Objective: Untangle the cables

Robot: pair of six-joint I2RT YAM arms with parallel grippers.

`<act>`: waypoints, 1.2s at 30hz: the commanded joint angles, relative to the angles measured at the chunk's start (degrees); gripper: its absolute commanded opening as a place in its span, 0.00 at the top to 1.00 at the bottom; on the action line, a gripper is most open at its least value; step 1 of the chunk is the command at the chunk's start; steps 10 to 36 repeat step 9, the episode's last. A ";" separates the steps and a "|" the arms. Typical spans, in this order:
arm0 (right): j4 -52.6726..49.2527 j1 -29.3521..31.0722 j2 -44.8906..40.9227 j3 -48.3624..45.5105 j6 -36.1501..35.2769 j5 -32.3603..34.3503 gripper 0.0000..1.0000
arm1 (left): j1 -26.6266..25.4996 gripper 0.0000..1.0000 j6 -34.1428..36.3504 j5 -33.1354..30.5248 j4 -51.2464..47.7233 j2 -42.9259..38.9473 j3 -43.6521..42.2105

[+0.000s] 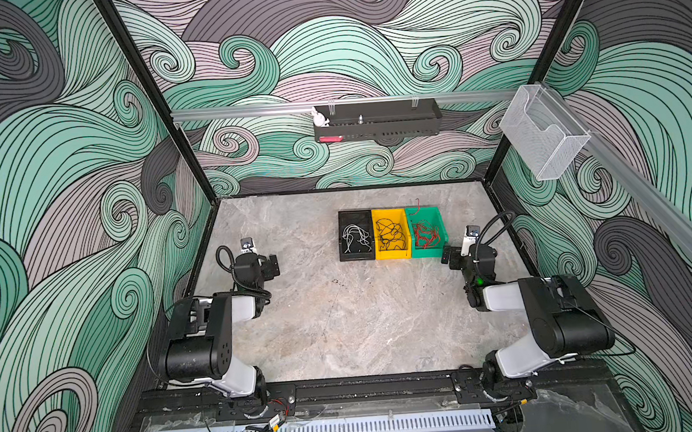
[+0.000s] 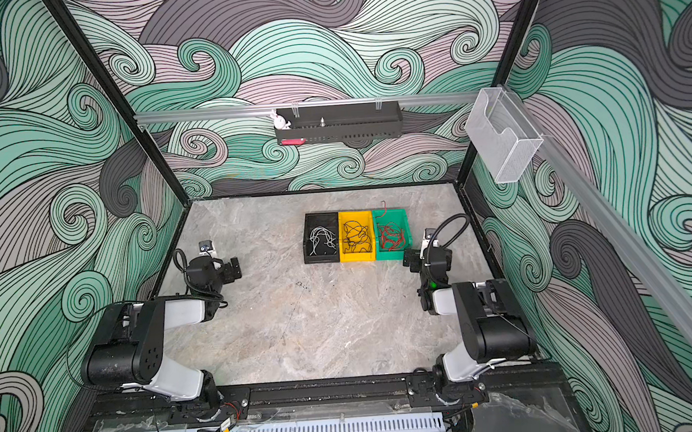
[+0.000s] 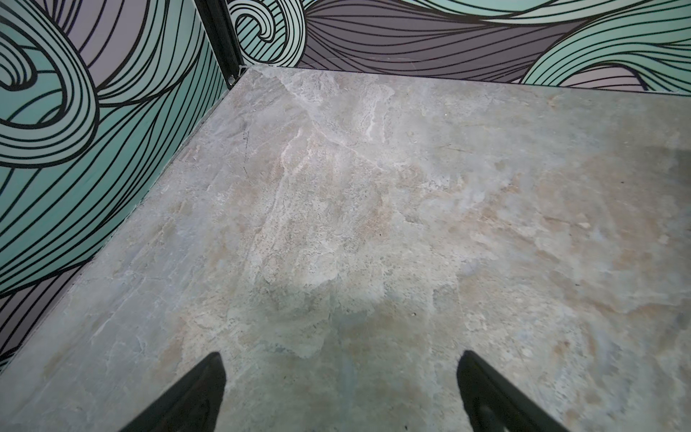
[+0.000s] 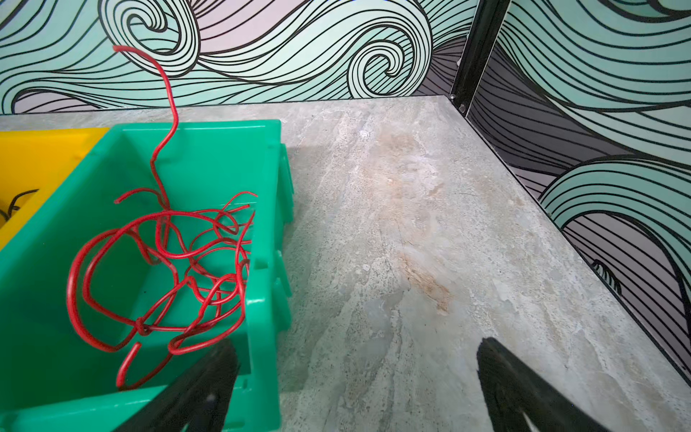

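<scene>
Right wrist: right tool (image 4: pixel 357 342) spread, near green bin (image 4: pixel 267 269) rim.

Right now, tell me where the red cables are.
In both top views the red cables lie tangled in the green bin, rightmost of three, beside the yellow bin and just ahead of the right gripper.

light: bright, even, overhead | shadows: soft, faint | focus: sharp | edges: wide-angle bowing
</scene>
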 commanded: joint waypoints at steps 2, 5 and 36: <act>0.48 0.20 -0.53 0.73 -0.45 -0.64 0.00 | 0.35 0.01 -0.25 0.43 -0.10 -0.80 0.52; -0.03 0.10 -0.16 1.34 -0.40 -0.67 0.00 | 0.35 0.01 -0.25 0.40 -0.07 -0.82 0.52; 0.14 0.07 -0.67 0.92 -0.48 -0.85 0.00 | 0.35 0.01 -0.25 0.39 -0.12 -0.83 0.52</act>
